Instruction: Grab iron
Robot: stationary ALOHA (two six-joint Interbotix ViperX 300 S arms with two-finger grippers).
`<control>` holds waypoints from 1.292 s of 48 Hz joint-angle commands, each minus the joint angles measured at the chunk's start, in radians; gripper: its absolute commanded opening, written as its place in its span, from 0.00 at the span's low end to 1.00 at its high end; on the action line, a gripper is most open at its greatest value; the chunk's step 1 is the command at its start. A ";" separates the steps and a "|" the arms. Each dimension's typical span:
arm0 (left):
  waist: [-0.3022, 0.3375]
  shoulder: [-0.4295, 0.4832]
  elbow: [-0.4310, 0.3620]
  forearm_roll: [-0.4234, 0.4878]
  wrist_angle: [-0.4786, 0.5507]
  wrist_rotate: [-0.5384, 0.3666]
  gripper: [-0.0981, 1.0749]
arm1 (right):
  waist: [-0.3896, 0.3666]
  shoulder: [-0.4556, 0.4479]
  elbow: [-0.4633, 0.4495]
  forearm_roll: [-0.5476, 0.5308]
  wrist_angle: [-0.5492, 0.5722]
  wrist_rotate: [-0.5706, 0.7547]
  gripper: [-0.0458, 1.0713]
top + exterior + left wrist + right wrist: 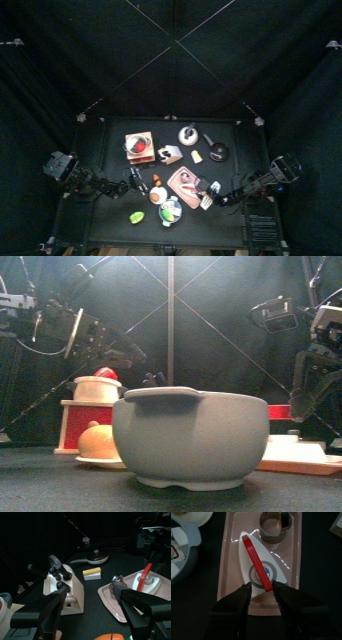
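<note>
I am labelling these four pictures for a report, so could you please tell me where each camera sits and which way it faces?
Top: high overhead, looking straight down on the table; both arms enter from the sides.
Front: at the table's front edge, looking level; a grey bowl fills it, arms hang behind.
Left wrist: on the left arm, facing across the table; left gripper open.
Right wrist: on the right arm, looking down; right gripper open over the iron.
Shared: both wrist views show the iron on its pink tray.

No text, brand or number can be read in any view. The iron [256, 564] has a round blue and grey mark near its red handle, but it is too small to read
</note>
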 commanded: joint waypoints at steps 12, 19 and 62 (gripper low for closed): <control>0.002 -0.006 -0.011 0.002 -0.003 -0.002 0.97 | -0.018 -0.011 -0.011 -0.006 -0.008 0.002 0.56; 0.002 -0.006 -0.011 0.002 -0.003 -0.002 0.97 | -0.018 -0.012 -0.012 -0.008 -0.008 0.000 0.46; 0.002 -0.006 -0.009 0.000 -0.003 -0.002 0.97 | 0.000 -0.106 -0.026 -0.057 -0.008 0.002 0.33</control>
